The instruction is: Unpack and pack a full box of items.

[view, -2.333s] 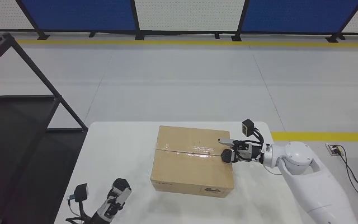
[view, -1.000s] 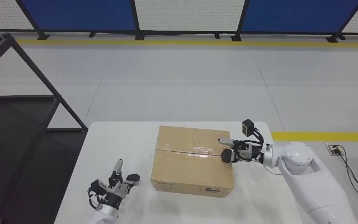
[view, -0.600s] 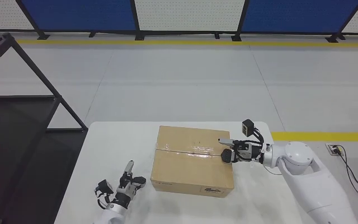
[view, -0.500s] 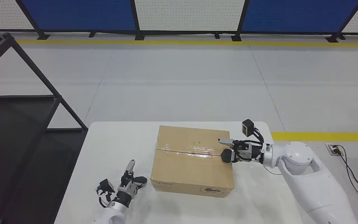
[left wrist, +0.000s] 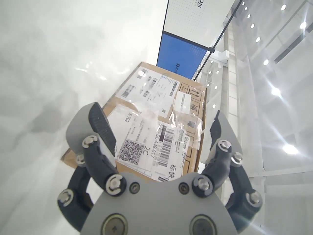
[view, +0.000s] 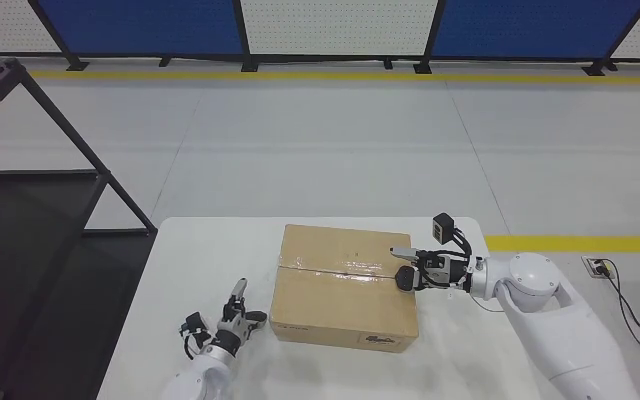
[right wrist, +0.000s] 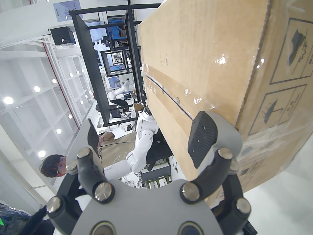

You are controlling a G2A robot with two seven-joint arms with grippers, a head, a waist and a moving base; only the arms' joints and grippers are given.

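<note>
Box [view: 340, 292] — left gripper [view: 250, 301], right gripper [view: 400, 266] beside

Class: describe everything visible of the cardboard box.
The cardboard box is brown, closed, its top flaps sealed along the middle seam with clear tape. It sits flat on the white table. One side carries white shipping labels, another printed handling symbols. The open right gripper sits at its seam end; contact is unclear.

This looks like a robotics lab or test hall. Blue and white perforated partition panels [view: 340, 25] fence off a bare grey floor [view: 330, 140] marked with a yellow line [view: 300, 75]. A black metal rack [view: 60, 190] stands beside the white counter [view: 200, 270], and a white ceiling with lights spans the room.
</note>
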